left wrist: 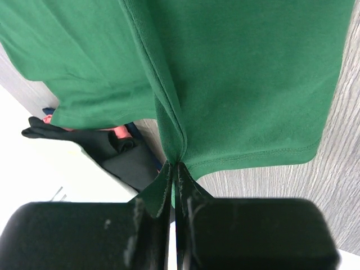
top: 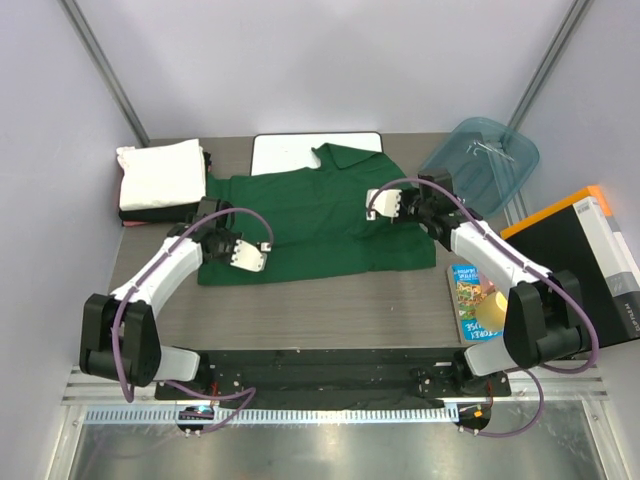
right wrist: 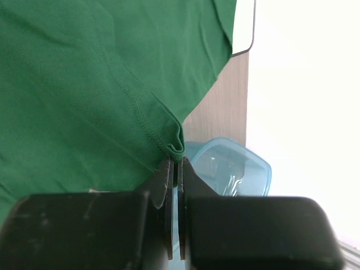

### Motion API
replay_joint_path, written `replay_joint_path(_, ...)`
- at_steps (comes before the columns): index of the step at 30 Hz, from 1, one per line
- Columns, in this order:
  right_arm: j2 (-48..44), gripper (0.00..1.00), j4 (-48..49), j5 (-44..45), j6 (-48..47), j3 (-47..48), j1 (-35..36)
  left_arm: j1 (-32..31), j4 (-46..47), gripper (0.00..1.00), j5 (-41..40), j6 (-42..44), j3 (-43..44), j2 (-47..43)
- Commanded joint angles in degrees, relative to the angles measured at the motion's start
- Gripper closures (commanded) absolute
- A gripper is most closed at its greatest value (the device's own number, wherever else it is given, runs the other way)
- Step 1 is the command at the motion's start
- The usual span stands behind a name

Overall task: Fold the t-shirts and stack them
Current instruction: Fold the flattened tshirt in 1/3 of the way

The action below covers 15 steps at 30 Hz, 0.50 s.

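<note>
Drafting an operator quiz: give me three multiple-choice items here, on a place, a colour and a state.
1. Where on the table is the folded stack? A far left B near right C near centre
2. What colour is its top shirt? A black B white C green
3. How are the left fingers? A wide open B shut on the green shirt C shut on nothing
1 A, it lies by the far left edge. 2 B, white cloth lies uppermost. 3 B, green cloth is pinched between them.
</note>
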Motion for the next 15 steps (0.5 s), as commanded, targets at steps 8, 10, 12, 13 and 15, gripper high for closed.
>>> replay_joint_path(8, 5.08, 0.8, 30.37, 15.48, 7.32, -2.34, 0.77, 0.36, 5.25, 0.85, -8.77, 0.39, -1.25, 4.2)
replay_joint_path(10, 5.96, 0.2, 32.77, 21.44, 9.19, -1.91, 1.22, 0.54, 5.71, 0.66, -9.48, -0.66, -0.99, 4.82)
replay_joint_path(12, 5.96, 0.03, 28.84, 24.1, 11.91, -0.16, 1.48, 0.63, 5.88, 0.49, -9.31, -2.16, -0.73, 4.64)
replay_joint_path(13, 5.53, 0.0, 27.42, 25.59, 12.88, 0.11, 1.48, 0.54, 5.89, 0.44, -9.22, -2.34, -0.73, 4.47)
replay_joint_path(15, 4.56, 0.0, 22.51, 26.3, 12.97, 0.64, 1.57, 0.54, 6.41, 0.0, -9.13, -2.07, -1.08, 4.2)
